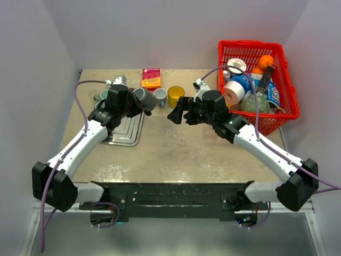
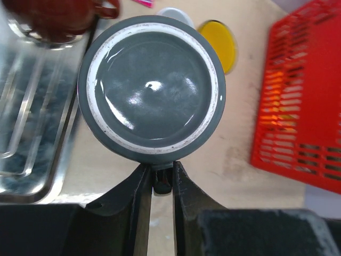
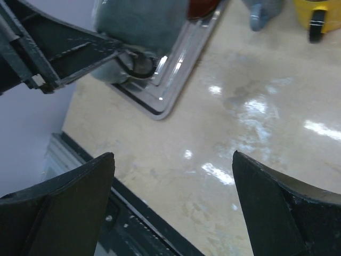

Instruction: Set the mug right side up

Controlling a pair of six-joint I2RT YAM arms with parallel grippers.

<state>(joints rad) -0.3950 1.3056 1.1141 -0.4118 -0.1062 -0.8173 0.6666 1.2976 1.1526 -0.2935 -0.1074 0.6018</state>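
A grey mug fills the left wrist view, its flat base with a pale ring turned toward the camera. My left gripper is shut on the mug's handle, the two fingers pinching it just below the base. From above, the grey mug hangs at the end of my left gripper, by the right edge of the metal tray. My right gripper stands open to the right of the mug, apart from it. In the right wrist view the open right gripper holds nothing, and the mug is up ahead.
A small grey mug and a yellow mug stand behind the grippers. A pink and orange box lies at the back. A red basket full of items sits at the right. A dark red cup rests on the tray.
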